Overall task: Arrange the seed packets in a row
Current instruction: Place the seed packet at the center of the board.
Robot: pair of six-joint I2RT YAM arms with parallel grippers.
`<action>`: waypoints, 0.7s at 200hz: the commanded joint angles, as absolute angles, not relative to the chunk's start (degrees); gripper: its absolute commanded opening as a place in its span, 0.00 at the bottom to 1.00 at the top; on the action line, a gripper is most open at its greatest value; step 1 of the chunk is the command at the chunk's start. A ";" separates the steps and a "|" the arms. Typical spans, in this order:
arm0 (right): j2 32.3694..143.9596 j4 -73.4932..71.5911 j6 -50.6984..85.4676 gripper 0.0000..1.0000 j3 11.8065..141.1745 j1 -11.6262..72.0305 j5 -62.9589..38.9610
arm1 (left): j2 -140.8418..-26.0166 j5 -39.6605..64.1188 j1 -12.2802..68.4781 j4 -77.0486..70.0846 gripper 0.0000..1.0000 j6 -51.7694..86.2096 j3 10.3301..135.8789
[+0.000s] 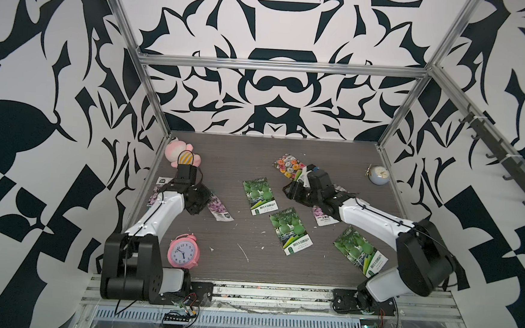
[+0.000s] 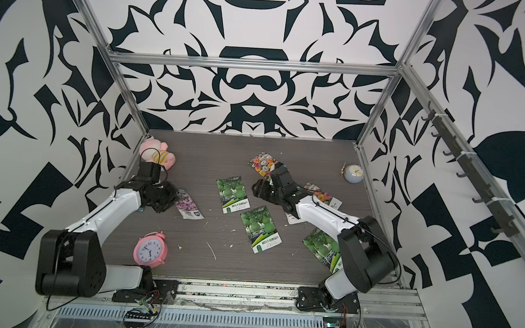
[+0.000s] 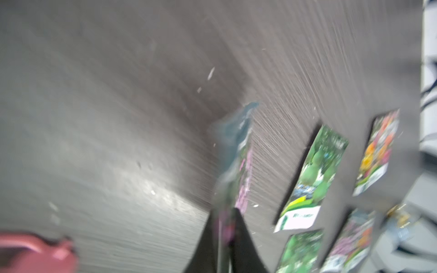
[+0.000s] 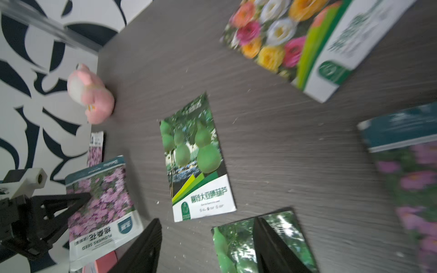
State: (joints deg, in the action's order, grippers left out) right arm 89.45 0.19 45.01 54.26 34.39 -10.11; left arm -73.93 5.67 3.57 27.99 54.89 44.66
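left gripper (image 3: 223, 224) jaws pinch one end of a purple-flower seed packet (image 3: 238, 165), seen edge-on running forward from the tips. judged best to grip firmly and carry low, since the glossy sheet may slip. right gripper (image 4: 207, 219) jaws spread, empty, over a gourd seed packet (image 4: 236, 243), a second gourd seed packet (image 4: 196, 160) just ahead of them.

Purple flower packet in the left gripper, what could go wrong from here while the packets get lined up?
1. The left gripper pinches the purple flower packet by one edge only; glossy and thin, it may slip out or land crooked.
2. The pink alarm clock stands close beside the left arm; a swing could knock it over.
3. The open right gripper hangs near a gourd packet; lowering could nudge it askew.
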 commanded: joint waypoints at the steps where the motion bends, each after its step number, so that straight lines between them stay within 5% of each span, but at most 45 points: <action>1: 91.62 -0.19 43.24 0.65 58.56 37.89 -11.36 | -70.49 -0.01 5.66 19.71 0.30 72.85 40.97; 29: 93.90 1.52 41.95 0.63 61.13 41.02 -10.70 | -71.91 -1.91 5.72 30.25 0.57 65.99 44.67; 74: 100.19 10.09 33.01 0.58 69.89 50.34 -9.30 | -77.66 -6.18 5.32 44.84 0.80 40.13 58.31; 102: 106.86 11.04 30.04 0.50 76.02 57.39 -9.60 | -84.45 5.61 4.89 35.73 0.80 32.80 61.40; 140: 115.53 9.19 31.95 0.43 81.97 61.50 -11.32 | -97.30 14.22 4.75 29.94 0.63 34.04 67.27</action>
State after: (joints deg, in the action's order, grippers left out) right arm 112.40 8.95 32.25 78.39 60.66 -10.24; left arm -91.33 6.22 4.97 33.95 36.69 64.66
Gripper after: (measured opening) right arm 0.463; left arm 0.680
